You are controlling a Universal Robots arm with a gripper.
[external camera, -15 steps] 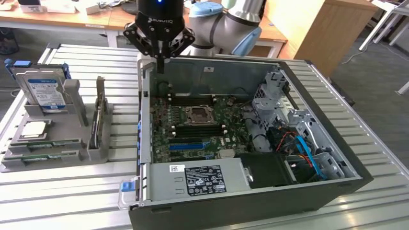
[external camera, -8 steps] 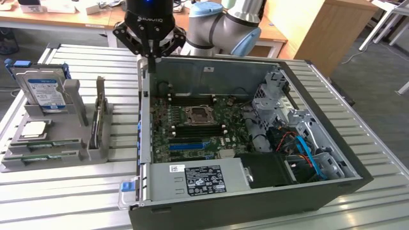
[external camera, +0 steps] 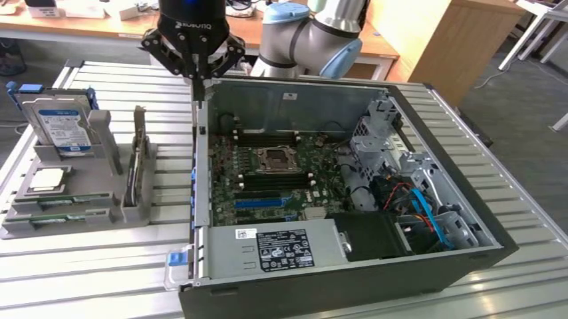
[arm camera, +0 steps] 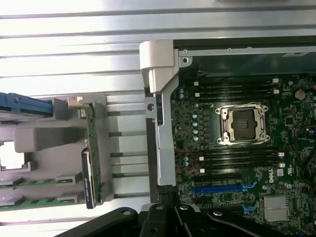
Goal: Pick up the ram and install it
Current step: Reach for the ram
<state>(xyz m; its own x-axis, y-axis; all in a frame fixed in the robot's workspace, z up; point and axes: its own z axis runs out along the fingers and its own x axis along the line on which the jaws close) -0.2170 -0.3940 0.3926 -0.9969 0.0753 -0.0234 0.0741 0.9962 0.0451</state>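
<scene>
Two ram sticks point(external camera: 55, 202) lie flat in the front slots of a grey holder point(external camera: 98, 219) at the exterior view's left, thin green boards side by side; the wrist view has them as green strips point(arm camera: 37, 183). My gripper point(external camera: 199, 83) hangs above the left wall of the open computer case point(external camera: 201, 199), close to the case's back corner, well away from the ram. Its black fingers point(arm camera: 167, 192) are shut with nothing between them. Inside the case, the motherboard's long black slots point(arm camera: 239, 155) on both sides of the processor socket point(arm camera: 243, 123) stand empty.
The holder also carries an upright hard drive point(external camera: 60, 126), a processor chip point(external camera: 46, 179) and a card standing on edge point(external camera: 138, 156). A power supply point(external camera: 275, 249), drive cage point(external camera: 382, 136) and cables point(external camera: 417, 199) crowd the case. A blue slot point(arm camera: 219, 187) lies beside the black ones.
</scene>
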